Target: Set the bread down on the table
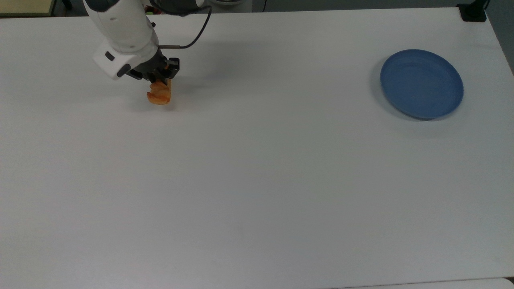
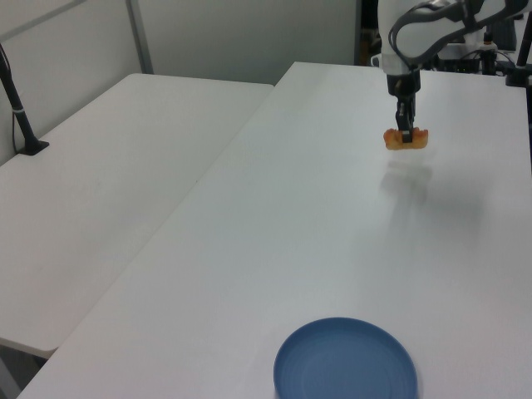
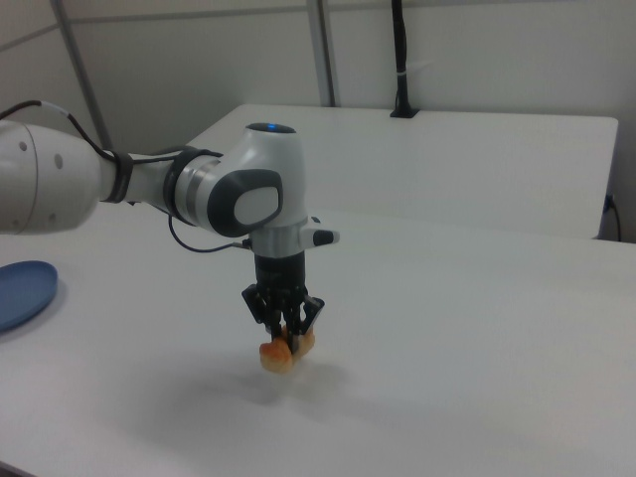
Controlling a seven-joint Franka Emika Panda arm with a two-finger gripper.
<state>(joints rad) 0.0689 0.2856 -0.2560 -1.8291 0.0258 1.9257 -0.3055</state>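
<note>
The bread [image 1: 159,96] hung clamped between the fingers of the gripper [image 1: 160,81], which was closed on the roll's upper edge while the roll dangled below it. In the right view the bread [image 3: 281,355] sat low over the table [image 3: 477,338], with a soft shadow just beneath it; whether its underside touched the surface could not be told, though a thin gap seemed likely. In the top view this was toward the far left of the table [image 1: 257,180], well apart from the blue plate [image 1: 421,83] at the top view's far right. In the left view the roll [image 2: 406,139] hung at the far end of the table and the plate [image 2: 346,360] lay at the near edge.

The step in hand looked like the final lowering before release, with most of the carrying judged done. To do it well, the arm [image 3: 214,194] should come straight down slowly until the roll's underside rests flat on the table, not let go from above, since the oblong shape could tip or roll when dropped. The fingers should then part only enough to free the flaky crust, which might cling or tear if pulled sideways. A straight upward retreat, with no sideways drift, would leave the bread lying where it was set, clear of the far edge.
</note>
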